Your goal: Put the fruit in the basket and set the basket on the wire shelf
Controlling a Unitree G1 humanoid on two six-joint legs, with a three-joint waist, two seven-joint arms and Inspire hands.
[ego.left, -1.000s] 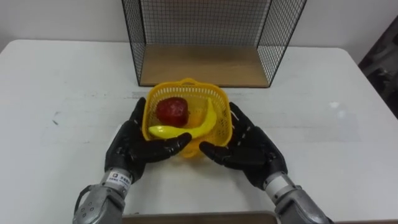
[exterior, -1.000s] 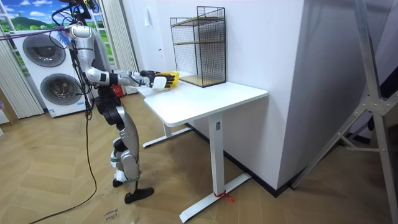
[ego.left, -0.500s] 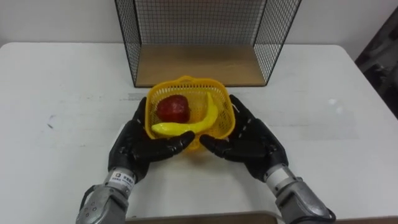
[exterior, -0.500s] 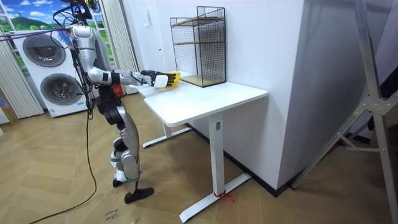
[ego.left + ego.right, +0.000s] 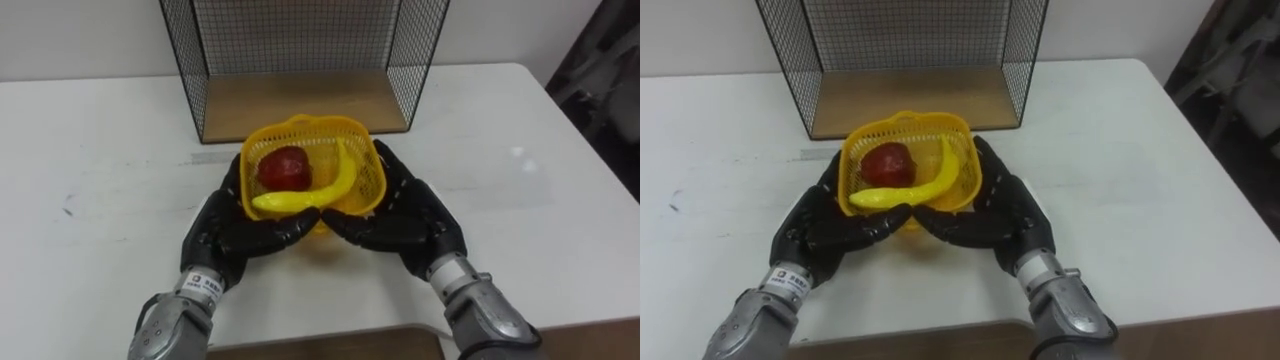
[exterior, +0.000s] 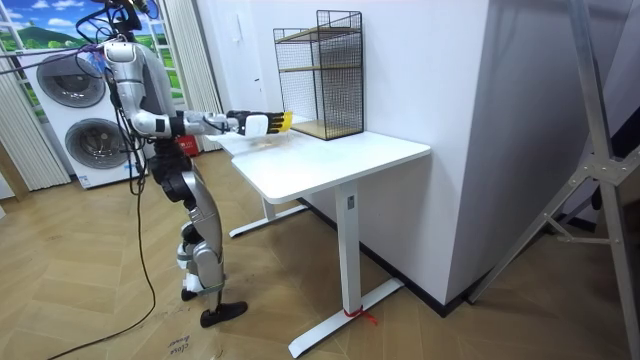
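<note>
A yellow mesh basket [image 5: 368, 180] hangs just above the white table [image 5: 100, 150], a short way before the wire shelf [image 5: 300, 100]. In it lie a red apple [image 5: 284, 166] and a yellow banana [image 5: 310, 193], which rests across the front. My left hand [image 5: 225, 225] cups the basket's left side and my right hand [image 5: 415, 220] its right side. Their fingers curl round its walls and the thumbs meet under its front. In the room view I stand at the table's end on the room view's left, both arms stretched out with the basket [image 6: 280, 121].
The wire shelf has black mesh walls, an open front and a wooden floor board; in the room view it [image 6: 320, 75] shows upper tiers too. The table's right edge [image 5: 570, 130] is near. Washing machines [image 6: 75, 120] stand behind me.
Both hands have carried the basket a little higher and closer to the shelf's open front. The eye view has shifted, so the shelf now sits further left.
</note>
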